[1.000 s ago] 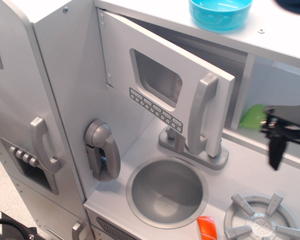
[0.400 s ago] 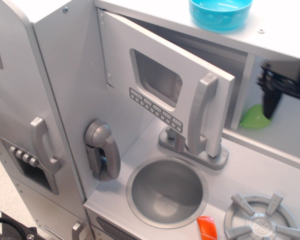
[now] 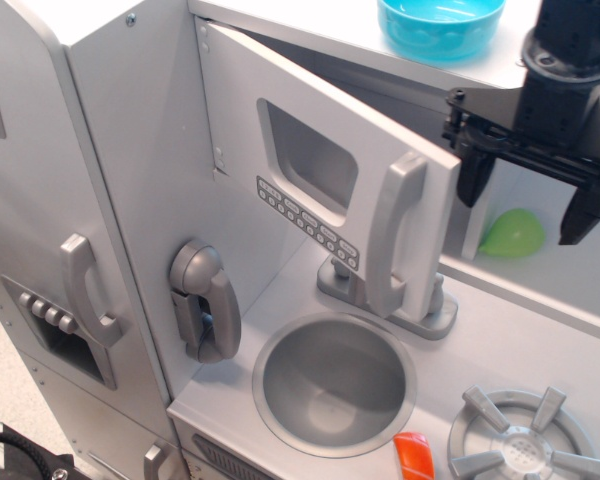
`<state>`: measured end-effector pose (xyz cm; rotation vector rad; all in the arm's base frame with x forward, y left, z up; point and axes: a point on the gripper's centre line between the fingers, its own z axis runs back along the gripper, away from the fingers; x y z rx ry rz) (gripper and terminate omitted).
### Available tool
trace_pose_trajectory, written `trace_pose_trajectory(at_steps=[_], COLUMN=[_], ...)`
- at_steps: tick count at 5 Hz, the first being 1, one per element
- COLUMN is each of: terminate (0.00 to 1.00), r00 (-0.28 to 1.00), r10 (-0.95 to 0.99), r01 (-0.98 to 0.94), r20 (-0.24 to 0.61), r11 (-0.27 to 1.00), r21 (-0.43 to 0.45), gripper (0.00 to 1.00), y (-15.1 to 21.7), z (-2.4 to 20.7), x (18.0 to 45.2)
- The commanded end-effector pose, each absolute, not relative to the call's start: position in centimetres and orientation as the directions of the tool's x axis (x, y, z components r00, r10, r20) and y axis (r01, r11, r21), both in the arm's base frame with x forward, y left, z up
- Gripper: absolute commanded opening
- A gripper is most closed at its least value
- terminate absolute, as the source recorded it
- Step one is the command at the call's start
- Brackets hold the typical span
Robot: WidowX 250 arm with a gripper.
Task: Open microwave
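The microwave is the silver-grey box under the top shelf. Its flat door is hinged on the left and stands swung partly open, with a rounded window, a strip of small buttons and a vertical grey bar handle. My black gripper hangs at the upper right, just right of the door's free edge, in front of the microwave opening. Its two fingers point down, spread apart, with nothing between them.
A green object lies in the compartment right of the microwave behind the gripper. A blue bowl sits on the top shelf. Below are a faucet, a round sink, a burner, an orange piece, a toy phone and the tall fridge door.
The gripper has moved up and left from the right edge to beside the door's free edge, and its fingers now show spread. The door has swung out slightly further.
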<state>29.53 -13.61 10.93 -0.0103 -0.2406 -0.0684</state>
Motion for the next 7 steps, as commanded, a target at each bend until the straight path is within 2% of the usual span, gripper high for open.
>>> trace_pose_trajectory(at_steps=[1,3,4,5,6,7], terminate=[0.0,0.0,0.0,0.0,0.0,0.0], r00=[0.953,0.96,0.969,0.966,0.969,0.976], r10=[-0.107,-0.081,-0.079,-0.075,-0.034,-0.02], r01=[0.11,0.086,0.079,0.073,0.04,0.031], r20=[0.284,0.268,0.236,0.248,0.246,0.217], r11=[0.994,0.996,0.997,0.997,0.999,0.998], r21=[0.005,-0.005,0.007,0.016,-0.016,-0.047], gripper=[1.0,1.0,1.0,1.0,1.0,1.0], y=[-10.7,-4.7,-1.5,0.3,0.9,0.0], z=[13.4,13.3,12.3,12.5,14.3,15.5], x=[26.1,22.7,21.7,21.4,21.8,22.0])
